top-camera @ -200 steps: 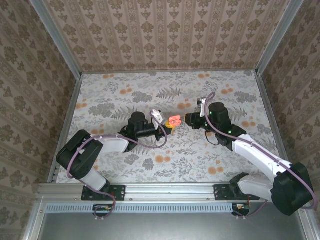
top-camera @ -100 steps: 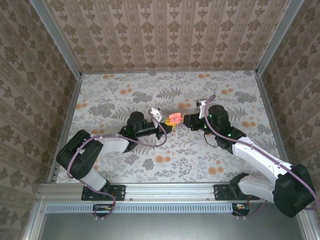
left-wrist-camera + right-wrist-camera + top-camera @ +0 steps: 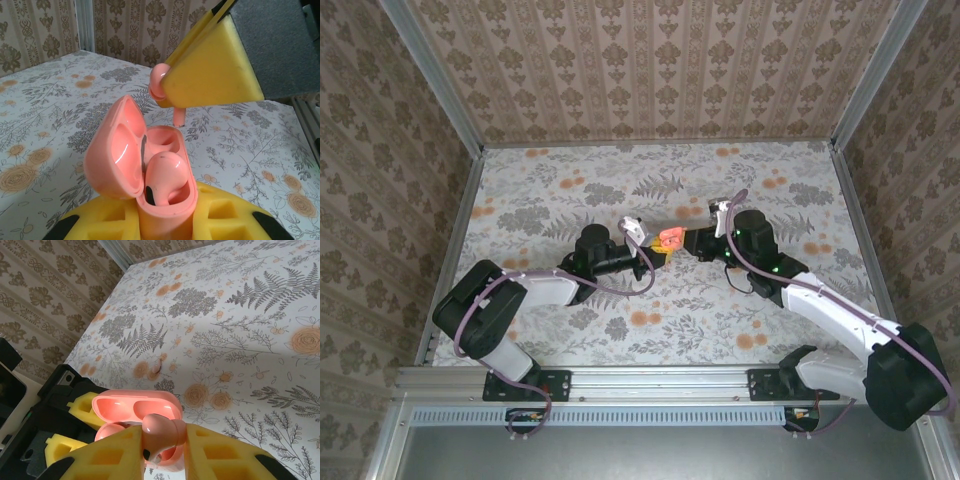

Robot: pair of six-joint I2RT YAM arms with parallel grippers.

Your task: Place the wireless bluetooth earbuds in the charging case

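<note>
Right fingers (image 3: 222, 455) pinch earbud (image 3: 161, 432) | left gripper (image 3: 167, 222) clamps open charging case (image 3: 112, 155)

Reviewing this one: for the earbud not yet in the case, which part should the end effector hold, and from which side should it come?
Pinch the rounded head of the earbud, one pad on each side, coming in from the side away from the raised lid, as the right end effector does. That leaves the stem free and hanging down toward the empty socket of the open charging case.
</note>
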